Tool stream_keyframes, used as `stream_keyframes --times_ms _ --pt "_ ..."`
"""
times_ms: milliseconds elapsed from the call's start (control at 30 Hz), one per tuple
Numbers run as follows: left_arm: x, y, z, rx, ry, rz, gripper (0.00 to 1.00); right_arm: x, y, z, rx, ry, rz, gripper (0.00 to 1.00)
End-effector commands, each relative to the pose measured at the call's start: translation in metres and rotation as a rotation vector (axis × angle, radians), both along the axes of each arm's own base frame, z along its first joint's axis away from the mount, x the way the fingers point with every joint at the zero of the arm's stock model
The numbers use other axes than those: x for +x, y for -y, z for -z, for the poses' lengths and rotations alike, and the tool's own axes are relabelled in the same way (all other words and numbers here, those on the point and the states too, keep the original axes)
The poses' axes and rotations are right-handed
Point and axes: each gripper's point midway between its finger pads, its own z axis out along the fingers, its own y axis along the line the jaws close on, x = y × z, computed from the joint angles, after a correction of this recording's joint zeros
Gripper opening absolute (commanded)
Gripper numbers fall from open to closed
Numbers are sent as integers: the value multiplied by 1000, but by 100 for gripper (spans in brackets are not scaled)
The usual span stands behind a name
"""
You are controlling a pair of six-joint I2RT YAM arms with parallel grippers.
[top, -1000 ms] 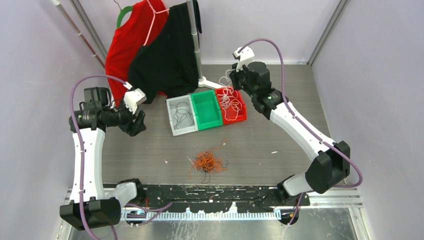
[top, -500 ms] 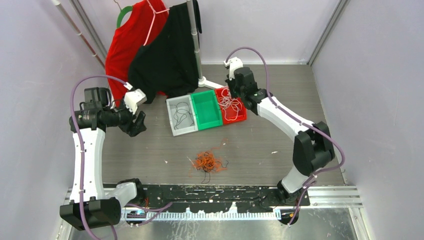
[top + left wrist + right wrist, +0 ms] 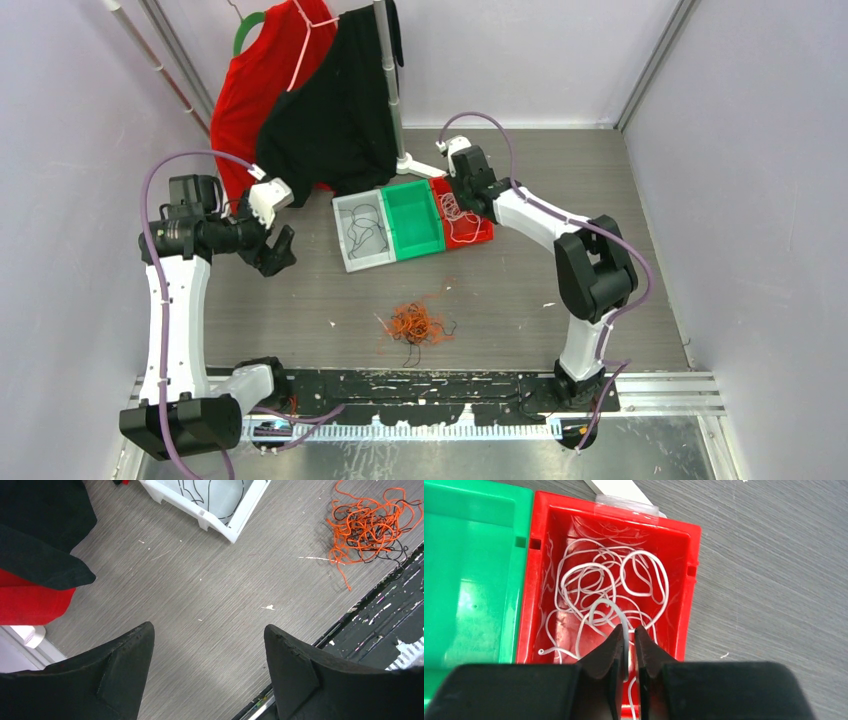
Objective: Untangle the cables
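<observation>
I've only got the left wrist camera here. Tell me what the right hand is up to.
Observer: The right hand is just opening to let go of one of the thin white wires, over the red plastic bin.
Operator: Report what else is in that bin.
Observer: Only those white wires, lying in loose loops. I see no orange or black ones among them.
Operator: Now check the bin next to it.
Observer: The green plastic bin touches the red one's side, and I can see no wires in it.
</observation>
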Motion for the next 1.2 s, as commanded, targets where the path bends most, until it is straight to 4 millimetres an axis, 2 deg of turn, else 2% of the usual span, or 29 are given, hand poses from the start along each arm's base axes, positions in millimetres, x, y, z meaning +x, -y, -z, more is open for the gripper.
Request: stream_keyframes --times_ms 0,33,67,133,267,367,467,533,600,667,733,767,833,933,1033,1100,1167 --pt "-5 10 1 -60 -12 36 81 16 -19 -27 93 48 -5 26" --pt "-8 13 3 -74 -25 48 82 17 -24 -31 124 50 -7 31" --pt "-10 16 6 -89 -36 61 82 17 -27 -35 144 52 -12 41" --pt "-17 23 11 -122 -64 81 84 20 -29 -44 171 70 0 51" --pt "-30 40 27 -133 -127 137 87 21 -24 -72 179 134 8 61" --pt "-36 53 39 -116 -159 184 87 12 -18 -99 204 201 2 65" --pt "-39 65 48 -111 -186 223 87 -8 -19 -130 285 242 -18 78" --pt "-42 74 55 -111 -212 258 87 -35 -26 -153 326 262 -80 82" --pt "-44 83 63 -112 -233 287 87 -58 -29 -162 339 270 -110 83" --pt "-46 94 71 -115 -258 311 87 -77 -25 -162 408 241 -69 81" --pt "-44 106 80 -121 -285 317 86 -94 -19 -157 503 212 -13 80" --pt "-43 113 83 -124 -304 313 83 -100 -15 -154 564 206 24 82" --pt "-41 130 87 -140 -334 321 80 -110 -6 -146 668 180 101 98" --pt "-37 150 90 -152 -360 344 78 -121 6 -117 747 70 208 100" --pt "-36 160 105 -132 -422 365 77 -139 4 -73 769 -72 251 100" --pt "-36 162 110 -127 -435 368 77 -153 4 -39 757 -154 295 90" --pt "-34 160 112 -114 -436 362 77 -167 4 -17 703 -185 310 80"
